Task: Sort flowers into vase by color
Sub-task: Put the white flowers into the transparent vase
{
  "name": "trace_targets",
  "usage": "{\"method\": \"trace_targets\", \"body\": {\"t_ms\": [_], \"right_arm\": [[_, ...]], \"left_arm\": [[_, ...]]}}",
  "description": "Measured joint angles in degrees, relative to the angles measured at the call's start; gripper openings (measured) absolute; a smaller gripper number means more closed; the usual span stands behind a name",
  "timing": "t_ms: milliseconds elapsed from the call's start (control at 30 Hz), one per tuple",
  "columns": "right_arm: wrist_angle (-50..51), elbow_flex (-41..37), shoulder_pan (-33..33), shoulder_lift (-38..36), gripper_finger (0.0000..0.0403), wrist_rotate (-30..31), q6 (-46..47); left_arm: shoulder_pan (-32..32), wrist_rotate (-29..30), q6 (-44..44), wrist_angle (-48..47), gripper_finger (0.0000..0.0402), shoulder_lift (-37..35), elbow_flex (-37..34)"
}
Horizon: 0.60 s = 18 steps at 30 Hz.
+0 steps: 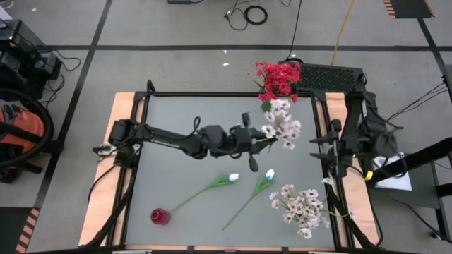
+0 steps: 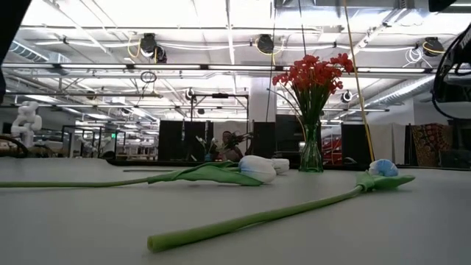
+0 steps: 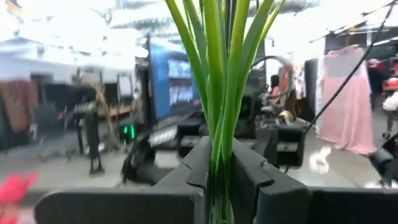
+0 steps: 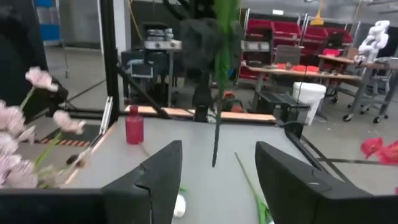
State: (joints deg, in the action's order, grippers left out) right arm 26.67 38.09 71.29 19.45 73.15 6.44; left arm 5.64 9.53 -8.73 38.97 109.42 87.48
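Observation:
My left gripper (image 1: 263,143) reaches over the table's middle, shut on a pale pink-white spray (image 1: 281,124) whose blossoms are just past its fingers. The spray's green stems (image 3: 221,87) rise between the fingers in the left wrist view. Red flowers (image 1: 277,79) stand in a glass vase (image 2: 311,151) at the far edge. Two white tulips (image 1: 227,179) (image 1: 265,176) lie flat on the table, and a second pink-white spray (image 1: 302,206) stands upright. My right gripper (image 1: 323,147) waits open at the right edge, holding nothing. My left gripper pinches the spray's bundled green stems (image 3: 219,155) between its two fingers (image 3: 200,163), which come about level from the table's left and lie across the stems. The spray is lifted clear of the table. Its stem end (image 4: 216,134) hangs below the fingers.
A small red vase (image 1: 159,216) stands near the front left corner. The two tulips lie in the near middle, and the second spray sits at the near right. The black table frame (image 1: 212,94) and wooden side strips (image 1: 106,176) border the grey top.

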Motion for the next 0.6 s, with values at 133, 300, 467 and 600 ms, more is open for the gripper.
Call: {"method": "trace_targets", "body": {"t_ms": [133, 300, 467, 600], "right_arm": [[-4.8, 0.0, -0.8, -2.2, 0.0196, -1.9, -5.9], [-10.8, 0.0, -1.6, -2.3, 0.0196, -3.0, -11.2], [-11.9, 0.0, -2.4, -2.3, 0.0196, -2.9, -11.8], [-11.8, 0.0, -2.7, -2.3, 0.0196, -2.9, -11.1]], "left_arm": [[-0.1, -1.3, -4.2, -5.8, 0.0038, 5.2, 10.9], [-0.5, -3.6, -5.5, -8.8, 0.0038, 12.2, 23.3], [-0.9, -5.4, -5.6, -9.3, 0.0038, 18.5, 30.7], [-1.1, -6.1, -5.3, -9.3, 0.0038, 21.6, 34.7]]}}
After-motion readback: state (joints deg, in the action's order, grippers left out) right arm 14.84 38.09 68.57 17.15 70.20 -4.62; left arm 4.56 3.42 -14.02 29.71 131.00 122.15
